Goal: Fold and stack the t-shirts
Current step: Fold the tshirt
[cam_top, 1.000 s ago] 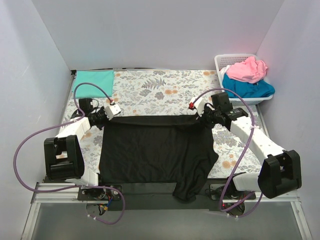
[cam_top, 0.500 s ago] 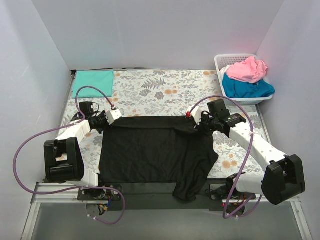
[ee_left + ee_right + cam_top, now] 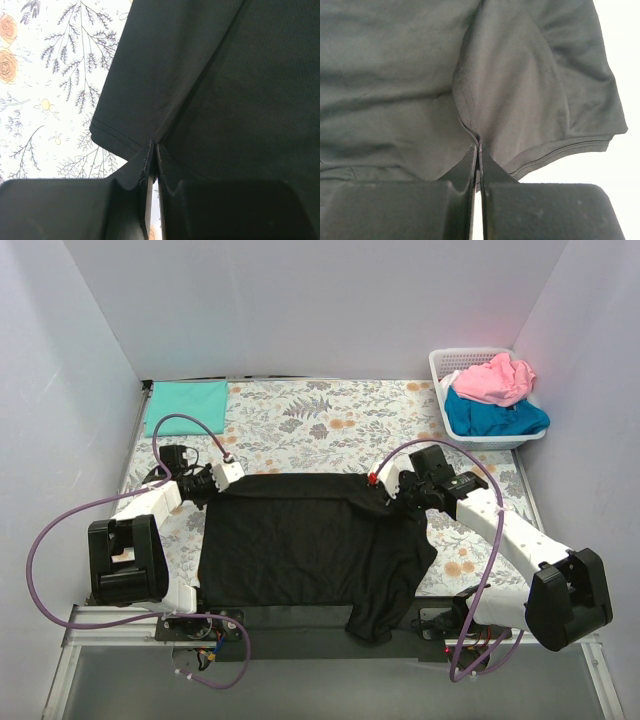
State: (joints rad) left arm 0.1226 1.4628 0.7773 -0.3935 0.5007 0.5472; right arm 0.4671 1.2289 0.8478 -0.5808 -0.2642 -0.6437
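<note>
The black t-shirt [image 3: 310, 545] lies spread on the patterned table, its far part doubled over along a fold line. My left gripper [image 3: 222, 483] is shut on the shirt's far left corner; in the left wrist view the black cloth [image 3: 210, 85] is pinched at my left gripper [image 3: 154, 145]. My right gripper [image 3: 383, 490] is shut on the far right corner by the sleeve [image 3: 555, 100], pinched at my right gripper [image 3: 479, 142]. A folded mint-green t-shirt [image 3: 187, 404] lies at the far left. Pink [image 3: 493, 377] and bright blue [image 3: 497, 416] t-shirts sit in the basket.
The white lattice basket [image 3: 441, 361] stands at the far right corner. The flower-patterned table cloth [image 3: 320, 425] shows beyond the black shirt. One black sleeve [image 3: 372, 618] hangs over the near table edge between the arm bases.
Both grippers have carried the shirt's far edge toward the near side, so the folded strip is wider. The right gripper has shifted toward the near side.
</note>
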